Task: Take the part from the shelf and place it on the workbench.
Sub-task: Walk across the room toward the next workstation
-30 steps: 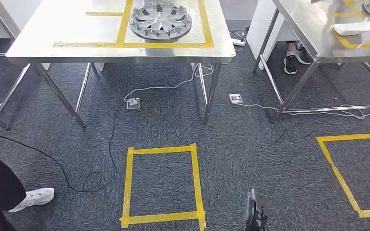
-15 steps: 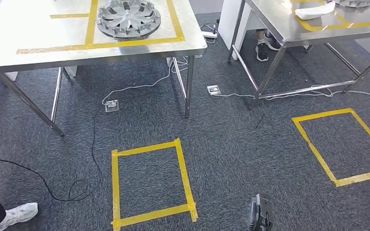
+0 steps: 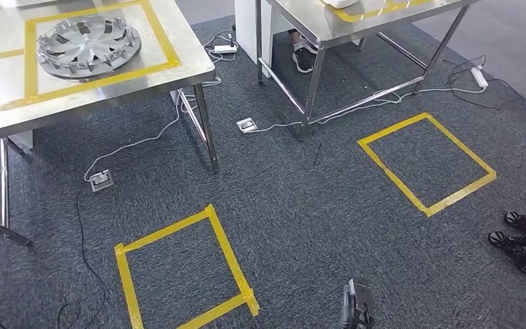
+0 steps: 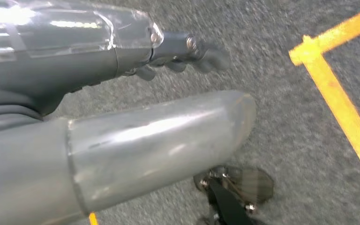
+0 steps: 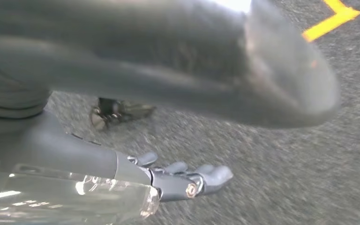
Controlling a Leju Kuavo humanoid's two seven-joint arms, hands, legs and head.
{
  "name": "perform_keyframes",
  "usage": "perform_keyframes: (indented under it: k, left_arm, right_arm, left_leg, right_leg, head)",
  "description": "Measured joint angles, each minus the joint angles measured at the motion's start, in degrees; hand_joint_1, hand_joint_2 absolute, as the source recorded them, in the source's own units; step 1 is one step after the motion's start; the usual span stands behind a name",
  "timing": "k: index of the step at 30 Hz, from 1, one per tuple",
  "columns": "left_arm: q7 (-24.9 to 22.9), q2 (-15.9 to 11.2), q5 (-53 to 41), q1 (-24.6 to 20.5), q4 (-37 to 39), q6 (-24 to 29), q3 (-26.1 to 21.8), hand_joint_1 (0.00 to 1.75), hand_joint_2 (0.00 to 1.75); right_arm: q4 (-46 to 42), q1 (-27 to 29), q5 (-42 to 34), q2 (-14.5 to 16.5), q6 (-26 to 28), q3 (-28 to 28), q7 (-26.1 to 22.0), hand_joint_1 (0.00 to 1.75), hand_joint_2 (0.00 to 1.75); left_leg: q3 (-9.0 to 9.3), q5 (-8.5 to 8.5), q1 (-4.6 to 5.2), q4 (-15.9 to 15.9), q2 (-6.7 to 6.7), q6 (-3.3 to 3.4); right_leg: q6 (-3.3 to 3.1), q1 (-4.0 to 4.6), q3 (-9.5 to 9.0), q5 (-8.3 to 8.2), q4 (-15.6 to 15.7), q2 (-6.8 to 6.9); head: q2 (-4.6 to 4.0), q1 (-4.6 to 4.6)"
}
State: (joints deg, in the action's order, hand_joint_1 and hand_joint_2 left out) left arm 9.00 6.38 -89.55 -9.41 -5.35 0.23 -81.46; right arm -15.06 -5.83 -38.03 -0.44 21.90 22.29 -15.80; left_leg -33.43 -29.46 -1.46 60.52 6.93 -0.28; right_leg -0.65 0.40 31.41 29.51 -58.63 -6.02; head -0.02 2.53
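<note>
On the left you see the wheel cover (image 3: 89,45) lying flat on the steel table (image 3: 178,75), inside the yellow tape frame. If this is the part of the task, it looks light and rather stiff, probably thin plastic, with a wide round shape and small clips around the rim that may break. I think you should take it at the rim with both hands on opposite sides, not at the clips. Lower down, your left hand (image 4: 183,54) hangs over the carpet, fingers apart and holding nothing, though the picture is blurred. To the right a second table (image 3: 329,24) stands, apart from the first. Your right hand (image 5: 187,180) also hangs free, fingers loosely spread and without load.
</note>
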Motion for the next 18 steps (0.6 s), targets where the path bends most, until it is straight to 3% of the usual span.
perform_keyframes:
  k: [2,4,6,8,9,10,12,13,15,17,18]
  left_arm:
    - [-1.0,-0.3,0.1,0.0,0.0,0.2,-0.1,0.00,0.00]
    - [-2.1,-0.4,0.1,0.1,0.0,0.2,-0.1,0.00,0.00]
    - [-2.9,-0.5,-0.1,0.2,-0.1,-0.1,-0.2,0.00,0.00]
    - [-2.9,-0.4,-0.3,0.3,-0.1,-0.5,-0.2,0.00,0.00]
    - [-2.7,-0.3,-0.3,0.3,0.0,-0.6,-0.1,0.00,0.00]
    - [-2.6,-0.3,-0.3,0.1,0.0,-0.8,-0.1,0.00,0.00]
    - [-2.5,-0.2,-0.3,-0.2,0.0,-0.9,0.1,0.00,0.00]
    - [-2.6,-0.3,-0.3,-0.3,0.0,-0.7,0.2,0.00,0.00]
    - [-3.1,-0.7,-0.3,-0.6,-0.1,-0.3,0.5,0.00,0.00]
    - [-3.3,-1.4,-0.2,-0.7,-0.1,0.0,1.0,0.00,0.00]
    - [-3.1,-1.7,-0.1,-0.7,-0.1,0.2,1.2,0.00,0.00]
  right_arm:
    - [0.1,0.4,0.9,0.2,0.4,0.8,0.7,0.00,0.00]
    - [0.2,0.4,1.4,0.4,0.8,1.7,1.0,0.00,0.00]
    - [0.3,-0.3,1.0,0.5,1.0,2.3,0.2,0.00,0.00]
    - [0.3,-1.0,0.3,0.5,0.9,2.7,-1.6,0.00,0.00]
    - [0.3,-1.2,0.0,0.5,0.7,2.9,-2.6,0.00,0.00]
    - [0.2,-1.4,-0.2,0.5,0.5,3.1,-3.5,0.00,0.00]
    - [0.1,-1.6,-0.3,0.7,0.3,3.4,-5.0,0.00,0.00]
    - [0.0,-1.8,-0.3,1.0,0.2,3.6,-5.5,0.00,0.00]
    - [0.0,-1.9,0.0,1.6,0.3,4.2,-5.6,0.00,0.00]
    - [0.0,-1.4,0.0,2.0,0.7,4.7,-4.4,0.00,0.00]
    - [0.1,-0.9,-0.2,2.1,0.9,5.0,-3.4,0.00,0.00]
  left_leg:
    - [0.44,0.01,0.06,-0.6,-1.66,0.25]
    - [0.97,0.08,-0.16,-1.2,-3.96,0.68]
    - [1.33,-0.13,-0.20,-1.5,-6.55,0.88]
    - [1.55,-0.52,-0.19,-1.4,-9.08,0.76]
    - [1.70,-0.72,-0.23,-1.4,-10.14,0.59]
    - [1.92,-0.91,-0.29,-1.4,-11.00,0.41]
    - [2.45,-1.26,-0.43,-1.5,-12.28,-0.05]
    - [2.63,-1.41,-0.42,-1.5,-12.78,-0.34]
    - [2.89,-1.54,-0.40,-1.7,-13.51,-1.02]
    - [3.36,-1.61,-0.46,-2.2,-13.97,-1.80]
    - [3.57,-1.94,-0.59,-2.1,-12.86,-2.13]
  right_leg:
    - [0.58,-0.24,0.43,-0.06,0.0,-1.21]
    - [1.30,-0.16,1.49,1.11,-1.8,1.01]
    - [2.19,-0.35,4.76,4.14,-7.8,4.56]
    - [2.86,-0.88,8.42,6.24,-14.3,5.73]
    - [3.05,-1.11,9.06,5.81,-15.3,5.97]
    - [3.13,-1.28,8.54,4.32,-14.1,6.18]
    - [2.90,-1.30,4.97,0.20,-6.8,7.40]
    - [2.53,-1.03,3.20,-1.01,-3.3,8.32]
    - [1.60,-0.39,1.57,-1.38,0.0,9.56]
    - [0.68,-0.15,1.40,-1.27,0.5,9.11]
    - [0.30,-0.19,1.06,-1.39,0.9,8.79]
  head:
    - [0.00,0.04]
    - [0.00,0.51]
    - [0.00,1.25]
    - [0.00,1.62]
    - [0.00,1.75]
    - [0.00,1.92]
    - [0.00,2.32]
    - [0.00,2.51]
    - [0.00,2.62]
    - [0.00,2.53]
    - [0.00,2.36]
